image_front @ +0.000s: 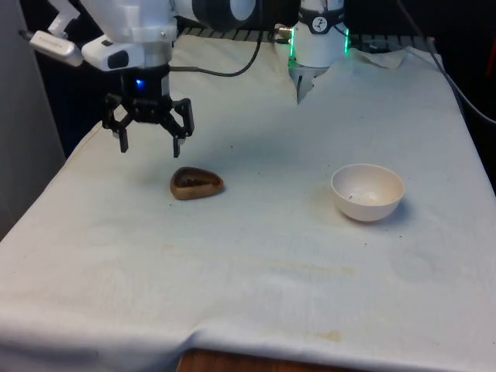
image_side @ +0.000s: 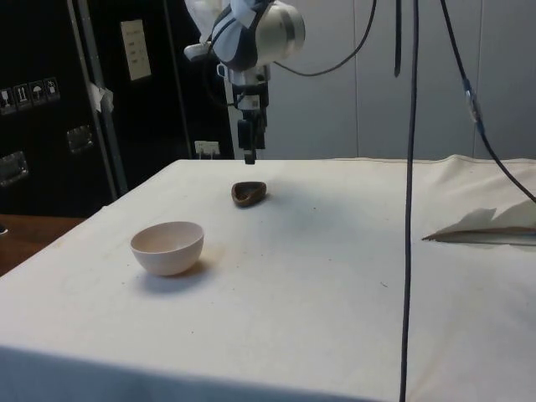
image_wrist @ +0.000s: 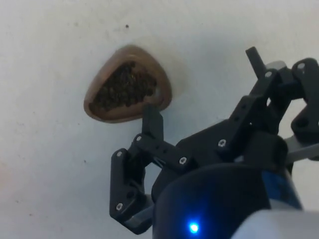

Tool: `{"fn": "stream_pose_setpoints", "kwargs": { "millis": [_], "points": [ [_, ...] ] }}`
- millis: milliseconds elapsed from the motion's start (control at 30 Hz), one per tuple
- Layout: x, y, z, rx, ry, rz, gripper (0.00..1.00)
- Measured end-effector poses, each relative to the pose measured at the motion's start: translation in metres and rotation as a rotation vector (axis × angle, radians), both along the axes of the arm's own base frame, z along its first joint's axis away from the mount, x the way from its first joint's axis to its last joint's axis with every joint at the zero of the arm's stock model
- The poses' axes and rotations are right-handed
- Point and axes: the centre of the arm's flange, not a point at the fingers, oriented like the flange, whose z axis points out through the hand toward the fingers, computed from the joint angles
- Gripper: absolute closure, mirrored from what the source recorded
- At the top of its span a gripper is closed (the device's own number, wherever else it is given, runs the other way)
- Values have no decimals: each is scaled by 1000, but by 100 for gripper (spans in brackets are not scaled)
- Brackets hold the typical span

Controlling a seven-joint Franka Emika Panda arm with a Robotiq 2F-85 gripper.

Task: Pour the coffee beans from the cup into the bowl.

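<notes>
Front and side views share the cup (image_front: 196,183); wrist looks down.

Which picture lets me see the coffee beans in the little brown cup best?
The wrist view: it looks straight down into the cup, so the dark beans show. The front and side views show its brown rim and a dark inside.

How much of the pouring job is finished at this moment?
Nothing is done yet. The brown cup sits on the cloth, full of coffee beans. The open gripper hangs above and beside it, holding nothing. Grasping, carrying and pouring into the white bowl all remain.
</notes>
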Motion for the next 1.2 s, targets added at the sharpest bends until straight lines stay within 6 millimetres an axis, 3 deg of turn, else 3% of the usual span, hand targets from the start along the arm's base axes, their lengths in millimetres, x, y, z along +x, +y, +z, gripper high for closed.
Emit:
{"fn": "stream_pose_setpoints", "kwargs": {
  "millis": [533,1200],
  "points": [
    [-1,-22,-5,115,16,-3,0],
    [10,-48,-42,218,31,-10,0]
  ]
}}
